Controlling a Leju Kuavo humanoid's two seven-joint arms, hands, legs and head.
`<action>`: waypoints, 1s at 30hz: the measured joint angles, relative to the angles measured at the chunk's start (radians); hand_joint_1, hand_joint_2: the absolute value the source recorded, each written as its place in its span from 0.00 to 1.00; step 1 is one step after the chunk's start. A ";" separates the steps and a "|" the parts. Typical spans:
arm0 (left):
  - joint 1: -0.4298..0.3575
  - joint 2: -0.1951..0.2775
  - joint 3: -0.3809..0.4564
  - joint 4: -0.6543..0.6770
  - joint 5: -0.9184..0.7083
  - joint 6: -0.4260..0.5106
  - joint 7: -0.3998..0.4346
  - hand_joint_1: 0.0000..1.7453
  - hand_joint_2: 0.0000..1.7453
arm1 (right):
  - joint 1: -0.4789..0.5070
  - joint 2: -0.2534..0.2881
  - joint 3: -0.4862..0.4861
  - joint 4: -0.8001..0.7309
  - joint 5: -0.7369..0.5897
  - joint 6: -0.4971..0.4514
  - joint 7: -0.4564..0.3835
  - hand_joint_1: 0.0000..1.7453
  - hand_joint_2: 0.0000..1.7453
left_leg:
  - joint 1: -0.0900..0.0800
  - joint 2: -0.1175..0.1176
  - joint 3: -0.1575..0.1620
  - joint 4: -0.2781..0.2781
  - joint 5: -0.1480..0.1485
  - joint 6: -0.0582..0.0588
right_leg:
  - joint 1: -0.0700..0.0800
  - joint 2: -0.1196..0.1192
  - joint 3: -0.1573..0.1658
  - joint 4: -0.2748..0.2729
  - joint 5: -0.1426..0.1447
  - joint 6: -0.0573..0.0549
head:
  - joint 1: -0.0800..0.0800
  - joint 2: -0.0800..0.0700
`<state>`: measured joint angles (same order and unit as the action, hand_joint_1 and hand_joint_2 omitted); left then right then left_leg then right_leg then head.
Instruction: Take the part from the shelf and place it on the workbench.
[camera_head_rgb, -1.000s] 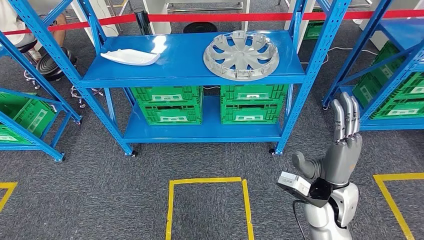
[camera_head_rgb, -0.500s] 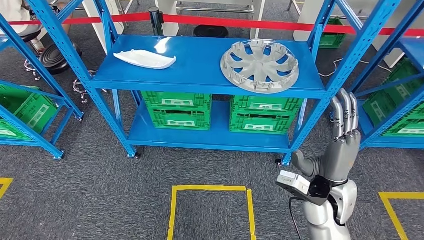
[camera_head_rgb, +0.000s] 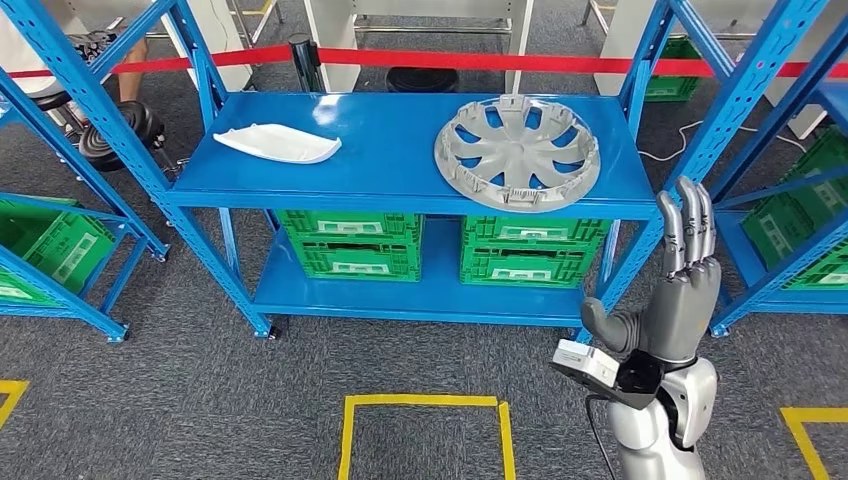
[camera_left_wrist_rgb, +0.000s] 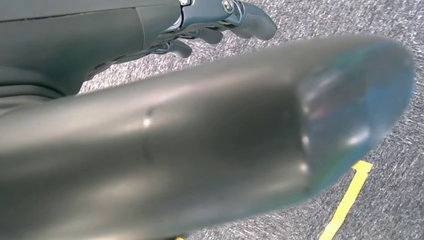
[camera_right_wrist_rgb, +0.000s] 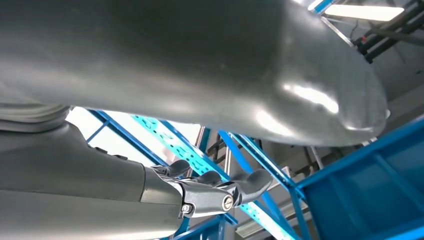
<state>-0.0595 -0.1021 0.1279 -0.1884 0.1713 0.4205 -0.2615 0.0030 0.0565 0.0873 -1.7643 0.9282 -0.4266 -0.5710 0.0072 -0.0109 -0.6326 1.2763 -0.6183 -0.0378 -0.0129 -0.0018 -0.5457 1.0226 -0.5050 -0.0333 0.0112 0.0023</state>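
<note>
Wheel cover (camera_head_rgb: 517, 150) lies right of white part (camera_head_rgb: 277, 143) on shelf (camera_head_rgb: 390, 170).

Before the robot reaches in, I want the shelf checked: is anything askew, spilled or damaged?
Nothing stands out. The wheel cover and white part lie flat on the shelf, apart, both looking whole.

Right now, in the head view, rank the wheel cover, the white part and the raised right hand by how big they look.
1. wheel cover
2. right hand, though it is nearer the camera, so this is unsure
3. white part
</note>
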 joint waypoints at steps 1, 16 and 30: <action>0.002 0.000 0.000 0.000 -0.002 0.000 0.001 0.00 0.00 | 0.003 0.000 0.000 0.000 0.002 -0.004 0.003 0.00 0.00 | 0.002 0.001 -0.034 0.026 -0.026 -0.002 | -0.001 0.001 0.011 0.000 -0.010 0.001 | 0.000 0.000; 0.005 0.000 0.000 0.002 -0.012 -0.006 0.005 0.00 0.00 | 0.015 0.000 -0.002 -0.010 -0.028 -0.011 -0.004 0.00 0.00 | 0.007 0.017 -0.034 -0.200 0.160 -0.003 | -0.008 0.003 0.069 0.001 -0.066 0.024 | -0.003 0.000; -0.012 0.000 0.000 -0.002 -0.024 -0.015 0.008 0.00 0.00 | 0.044 -0.004 -0.006 -0.055 -0.056 0.014 -0.024 0.00 0.00 | -0.006 0.068 0.059 -0.213 0.102 0.009 | 0.004 -0.018 -0.035 0.011 0.017 0.012 | -0.007 0.000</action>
<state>-0.0718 -0.1017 0.1278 -0.1900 0.1471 0.4055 -0.2530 0.0475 0.0529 0.0814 -1.8195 0.8721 -0.4122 -0.5946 0.0011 0.0571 -0.5732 1.0636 -0.5167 -0.0290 -0.0085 -0.0194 -0.5811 1.0337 -0.4876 -0.0216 0.0044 0.0023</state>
